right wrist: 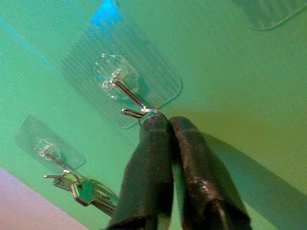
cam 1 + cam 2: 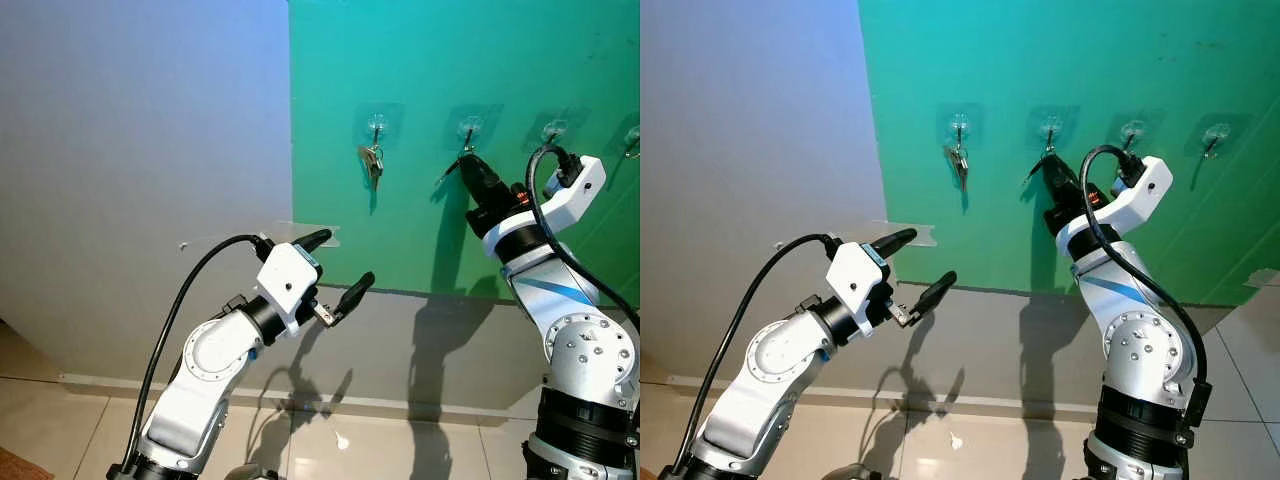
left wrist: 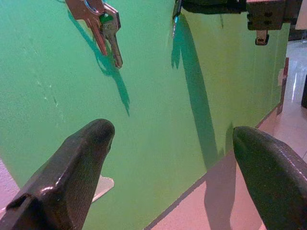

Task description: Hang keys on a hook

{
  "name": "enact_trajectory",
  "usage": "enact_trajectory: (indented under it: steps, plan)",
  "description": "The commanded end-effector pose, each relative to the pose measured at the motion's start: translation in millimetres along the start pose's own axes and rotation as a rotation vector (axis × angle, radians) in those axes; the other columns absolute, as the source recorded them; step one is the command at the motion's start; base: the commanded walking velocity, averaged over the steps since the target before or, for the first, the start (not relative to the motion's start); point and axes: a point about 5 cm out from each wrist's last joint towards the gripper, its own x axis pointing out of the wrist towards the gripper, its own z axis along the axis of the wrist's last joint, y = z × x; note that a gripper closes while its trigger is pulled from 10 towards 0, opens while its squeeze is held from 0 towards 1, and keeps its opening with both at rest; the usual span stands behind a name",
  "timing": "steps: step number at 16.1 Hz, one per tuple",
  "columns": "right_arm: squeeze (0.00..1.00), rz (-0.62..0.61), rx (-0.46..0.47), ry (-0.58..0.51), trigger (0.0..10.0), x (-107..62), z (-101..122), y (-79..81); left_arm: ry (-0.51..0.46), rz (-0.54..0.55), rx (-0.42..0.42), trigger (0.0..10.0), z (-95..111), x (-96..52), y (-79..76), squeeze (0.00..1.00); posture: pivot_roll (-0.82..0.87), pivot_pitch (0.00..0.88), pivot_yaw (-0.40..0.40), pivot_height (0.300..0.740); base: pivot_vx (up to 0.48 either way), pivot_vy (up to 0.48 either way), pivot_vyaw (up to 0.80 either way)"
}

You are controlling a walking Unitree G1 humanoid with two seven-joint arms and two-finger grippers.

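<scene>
The right end effector (image 1: 168,120) is raised against the green wall panel — its two black fingers (image 1: 148,163) pressed together on a thin metal key ring (image 1: 153,113). That ring sits right at the fingertips and touches the wire tip of a clear adhesive hook (image 1: 115,79); whether it has fully caught on the hook cannot be told. The keys on this ring are hidden behind the fingers. One hook further out to the left of this end effector, a second clear hook (image 2: 376,124) carries a bunch of keys (image 2: 371,162) hanging free, one with a green head. More hooks (image 2: 553,129) lie on the other side. Lower and well apart from the hooks, the left end effector (image 2: 338,266) points at the wall with its fingers spread wide — nothing between them.
</scene>
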Motion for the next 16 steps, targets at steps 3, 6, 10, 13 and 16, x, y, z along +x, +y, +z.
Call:
enact_trajectory:
  steps: [3, 6, 10, 13, 16]
  plan:
    - [1.00, -0.068, 0.005, 0.036, 10.0, -4.1, -8, -13.2, -0.059, -0.019, 0.012, 10.0, 12, 2.8, -0.4, 0.00, -0.05, 0.000, -0.019, 0.718, 0.000, 0.000, 0.00]
    - [1.00, -0.078, 0.005, 0.047, 10.0, -10.6, -16, -14.1, -0.059, -0.023, 0.011, 10.0, 12, 1.3, 0.1, 0.00, -0.05, 0.000, -0.010, 0.718, 0.000, 0.000, 0.00]
    - [0.00, 0.049, -0.002, 0.052, 10.0, -20.9, -25, 0.2, -0.061, -0.015, 0.003, 10.0, 13, 2.6, 3.8, 0.00, -0.06, 0.000, 0.012, 0.718, 0.000, 0.000, 0.00]
    - [0.00, 0.111, -0.005, -0.005, 10.0, -22.9, -22, 7.7, -0.064, -0.014, 0.004, 10.0, 13, 3.7, 4.5, 0.00, -0.06, 0.000, 0.012, 0.718, 0.000, 0.000, 0.00]
    - [0.00, 0.134, -0.006, -0.036, 10.0, -23.9, -19, 9.8, -0.064, -0.005, 0.006, 10.0, 14, 3.5, 5.1, 0.00, -0.05, 0.000, -0.001, 0.718, 0.000, 0.000, 0.00]
